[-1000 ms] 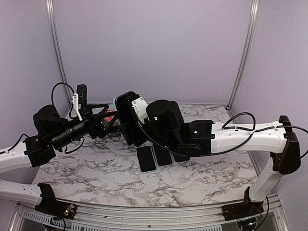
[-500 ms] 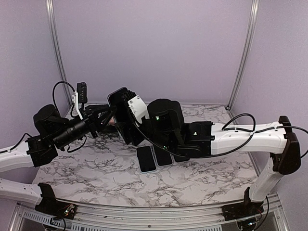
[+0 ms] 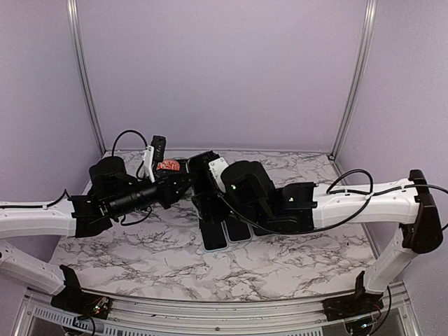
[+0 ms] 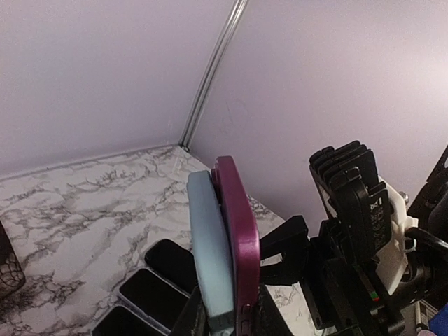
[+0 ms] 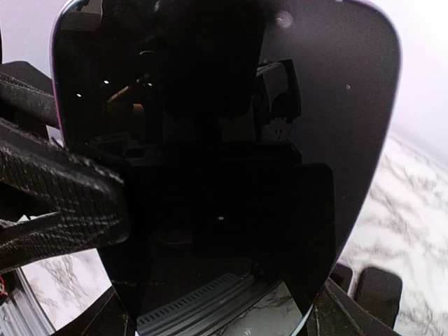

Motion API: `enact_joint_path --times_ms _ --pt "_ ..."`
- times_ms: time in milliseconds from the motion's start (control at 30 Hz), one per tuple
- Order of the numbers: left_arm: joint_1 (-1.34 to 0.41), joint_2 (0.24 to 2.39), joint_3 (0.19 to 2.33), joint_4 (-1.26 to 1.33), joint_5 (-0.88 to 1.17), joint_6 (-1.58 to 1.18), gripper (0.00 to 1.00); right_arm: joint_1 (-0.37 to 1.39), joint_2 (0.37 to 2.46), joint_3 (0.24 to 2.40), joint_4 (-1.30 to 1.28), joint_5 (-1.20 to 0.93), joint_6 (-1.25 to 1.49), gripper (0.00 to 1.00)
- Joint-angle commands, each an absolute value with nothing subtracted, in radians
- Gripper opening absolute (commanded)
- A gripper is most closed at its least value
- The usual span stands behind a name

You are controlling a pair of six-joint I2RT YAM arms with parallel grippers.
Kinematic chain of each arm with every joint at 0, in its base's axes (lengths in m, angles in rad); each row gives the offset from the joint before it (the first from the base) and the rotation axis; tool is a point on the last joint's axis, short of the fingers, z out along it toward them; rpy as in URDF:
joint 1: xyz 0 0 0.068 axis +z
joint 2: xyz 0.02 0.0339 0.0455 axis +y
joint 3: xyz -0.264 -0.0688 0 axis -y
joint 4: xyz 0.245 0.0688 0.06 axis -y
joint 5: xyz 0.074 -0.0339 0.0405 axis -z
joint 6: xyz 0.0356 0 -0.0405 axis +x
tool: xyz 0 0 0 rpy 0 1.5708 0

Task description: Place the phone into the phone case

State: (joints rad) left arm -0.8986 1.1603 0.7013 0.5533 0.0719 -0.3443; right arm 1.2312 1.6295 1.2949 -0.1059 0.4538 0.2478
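Centrally, above a marble table (image 3: 280,266): phone (image 4: 210,252) and pale blue phone case (image 4: 238,238) pressed face to face, upright, clear of the surface. Left gripper (image 3: 183,183) closed on that pair from 9 o'clock, fingers (image 4: 199,318) clamping the lower edges. Right gripper (image 3: 203,183) meeting it from 3 o'clock, jaws spread wide across the dark glossy phone screen filling the right wrist view; whether gripping or merely bracketing, cannot tell. Three spare dark phones (image 3: 231,229) flat in a row at 6 o'clock, just beneath both grippers
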Motion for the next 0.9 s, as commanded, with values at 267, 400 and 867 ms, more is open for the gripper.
enact_joint_path --times_ms 267,400,867 --pt "-0.975 1.669 0.931 0.507 0.091 -0.554 0.8 1.248 1.319 0.898 -0.523 0.301 0.956 0.34" --pt "-0.968 1.627 0.905 0.484 -0.048 -0.535 0.88 1.232 1.374 0.881 -0.66 0.214 1.031 0.34" --pt "-0.971 1.66 0.977 0.319 -0.175 -0.496 0.7 1.192 1.722 1.039 -0.863 0.05 0.899 0.98"
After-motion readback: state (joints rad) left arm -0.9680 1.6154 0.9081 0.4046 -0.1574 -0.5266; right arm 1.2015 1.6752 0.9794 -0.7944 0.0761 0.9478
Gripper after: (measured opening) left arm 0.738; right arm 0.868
